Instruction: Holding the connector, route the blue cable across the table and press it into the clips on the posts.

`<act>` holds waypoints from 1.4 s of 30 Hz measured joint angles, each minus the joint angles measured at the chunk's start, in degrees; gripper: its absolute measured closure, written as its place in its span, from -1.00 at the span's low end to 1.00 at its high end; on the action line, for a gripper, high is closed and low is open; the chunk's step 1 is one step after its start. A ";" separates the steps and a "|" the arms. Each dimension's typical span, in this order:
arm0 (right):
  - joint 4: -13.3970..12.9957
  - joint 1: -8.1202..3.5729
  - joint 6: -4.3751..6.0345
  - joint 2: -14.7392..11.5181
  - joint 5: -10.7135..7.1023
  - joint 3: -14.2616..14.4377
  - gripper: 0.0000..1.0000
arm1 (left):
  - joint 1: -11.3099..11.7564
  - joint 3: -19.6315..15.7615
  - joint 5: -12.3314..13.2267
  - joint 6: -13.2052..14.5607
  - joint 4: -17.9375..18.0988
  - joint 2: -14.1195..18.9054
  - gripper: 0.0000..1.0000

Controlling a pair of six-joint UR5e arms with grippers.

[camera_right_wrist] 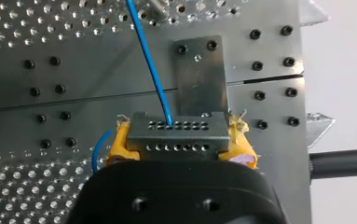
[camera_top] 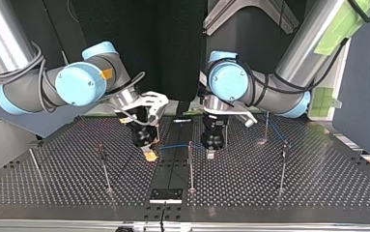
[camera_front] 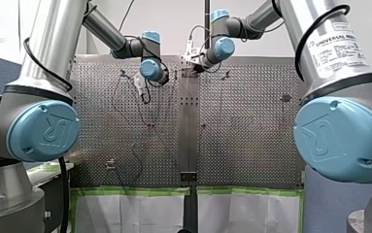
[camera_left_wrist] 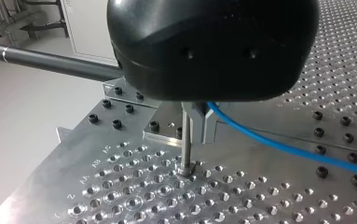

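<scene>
My right gripper [camera_right_wrist: 178, 143] has yellow pads [camera_right_wrist: 118, 143] and is shut on a grey connector [camera_right_wrist: 177, 133] with rows of small holes. The blue cable [camera_right_wrist: 148, 56] leaves the connector and runs ahead over the table. In the top view my right gripper [camera_top: 149, 154] hangs low at the left of the middle strip. The blue cable [camera_top: 175, 146] spans from it to my left gripper [camera_top: 211, 153]. My left gripper [camera_left_wrist: 198, 127] has metal fingers pressed together on the blue cable [camera_left_wrist: 278, 144], right beside a thin post [camera_left_wrist: 185, 142].
Several thin posts stand on the perforated table [camera_top: 66, 183], among them a post [camera_top: 191, 166] at the middle strip, a post [camera_top: 104, 166] at the top view's left and a post [camera_top: 282, 166] at its right. A small metal plate [camera_right_wrist: 199, 74] lies ahead of the connector.
</scene>
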 joint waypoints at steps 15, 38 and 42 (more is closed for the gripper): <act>-0.65 -3.04 0.16 1.39 -1.25 -0.68 1.00 | 3.29 4.49 2.17 -0.73 0.86 -4.91 1.00; -0.32 -3.80 -0.14 1.26 -1.48 -0.98 1.00 | 1.70 3.35 -0.80 0.09 -9.04 -2.99 -1.00; -0.27 -3.77 -0.15 1.21 -1.42 -0.98 1.00 | 0.90 1.60 -0.80 -0.32 -9.61 -0.90 -1.00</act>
